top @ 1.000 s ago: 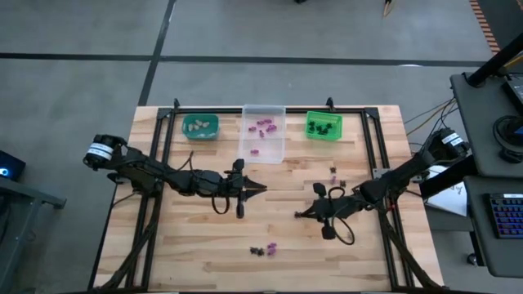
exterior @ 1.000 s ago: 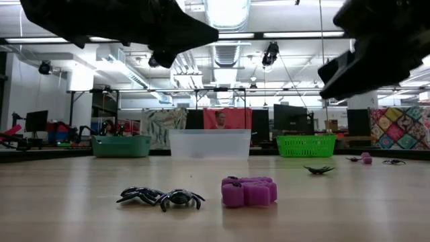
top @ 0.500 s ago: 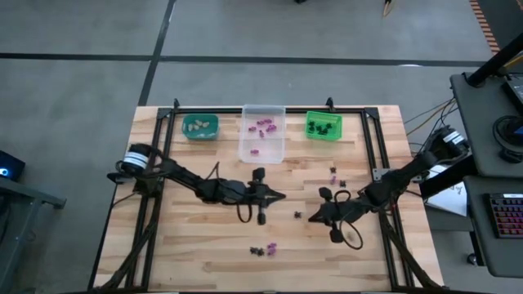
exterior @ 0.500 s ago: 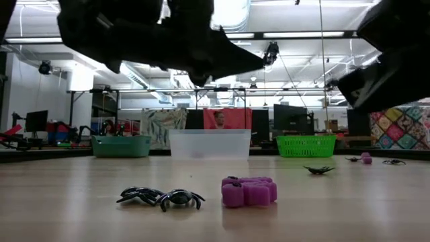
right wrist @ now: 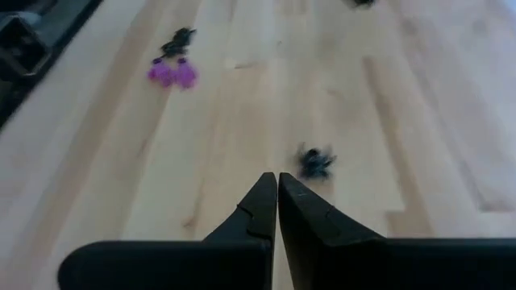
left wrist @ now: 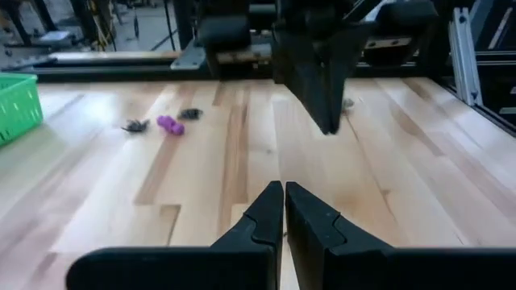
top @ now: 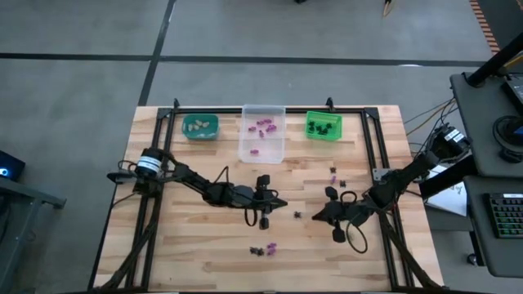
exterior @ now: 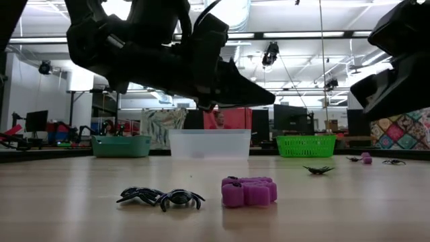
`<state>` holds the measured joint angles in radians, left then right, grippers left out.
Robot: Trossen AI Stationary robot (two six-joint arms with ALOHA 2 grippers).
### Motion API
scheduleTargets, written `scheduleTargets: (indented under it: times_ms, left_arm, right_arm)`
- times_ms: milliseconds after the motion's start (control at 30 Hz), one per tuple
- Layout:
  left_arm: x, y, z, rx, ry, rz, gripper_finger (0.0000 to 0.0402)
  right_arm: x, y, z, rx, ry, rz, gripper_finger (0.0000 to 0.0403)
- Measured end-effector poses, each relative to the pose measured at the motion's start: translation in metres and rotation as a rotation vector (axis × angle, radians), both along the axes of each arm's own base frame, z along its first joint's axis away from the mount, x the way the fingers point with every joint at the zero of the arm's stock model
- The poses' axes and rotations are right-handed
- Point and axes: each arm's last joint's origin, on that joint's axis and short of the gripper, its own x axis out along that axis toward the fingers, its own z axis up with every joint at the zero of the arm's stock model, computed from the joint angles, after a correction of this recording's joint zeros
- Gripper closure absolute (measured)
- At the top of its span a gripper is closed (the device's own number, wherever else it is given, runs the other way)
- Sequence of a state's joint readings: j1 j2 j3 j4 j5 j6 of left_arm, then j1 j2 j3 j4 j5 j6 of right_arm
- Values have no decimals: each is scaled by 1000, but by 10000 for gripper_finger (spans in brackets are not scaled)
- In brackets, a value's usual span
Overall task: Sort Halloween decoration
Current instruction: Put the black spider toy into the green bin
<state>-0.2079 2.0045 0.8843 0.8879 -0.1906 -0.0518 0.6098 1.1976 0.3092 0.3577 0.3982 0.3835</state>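
Since a second ago I have swung my left arm from the worktop's left half toward the centre, and my right arm has slid a little to the right. Left end effector point(top: 283, 202): fingers pressed together, holding nothing, hanging above the middle of the worktop point(top: 188, 245). Right end effector point(top: 314, 216): closed, empty, just right of centre, its tip pointing at the left one. Black spider point(right wrist: 315, 162): loose on the boards between the two tips, just ahead of the right end effector. Purple trinket point(exterior: 248, 191) with black spiders point(exterior: 160, 197) touching each other beside it: grouped near the middle of the near edge. Second small cluster, purple piece point(left wrist: 169, 125) with dark pieces on either side: toward the far right, nearer the green bin. Teal bin point(top: 200, 126): far edge, left, holding pale beige pieces point(top: 196, 125). Clear bin point(top: 262, 133): far edge, centre, holding purple pieces point(top: 262, 125). Green bin point(top: 324, 126): far edge, right, holding black pieces point(top: 323, 127).
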Motion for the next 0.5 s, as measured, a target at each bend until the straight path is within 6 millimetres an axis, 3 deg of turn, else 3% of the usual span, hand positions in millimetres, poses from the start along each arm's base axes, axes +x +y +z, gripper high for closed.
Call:
scheduleTargets:
  times_ms: [267, 500]
  left_arm:
    - [11, -4, -10, -4, 12, -20, 402]
    - [27, -8, -29, 0, 65, -46, 401]
  right_arm:
    - [2, -3, 1, -77, -51, -82, 394]
    - [2, -2, 0, -14, -50, -125, 394]
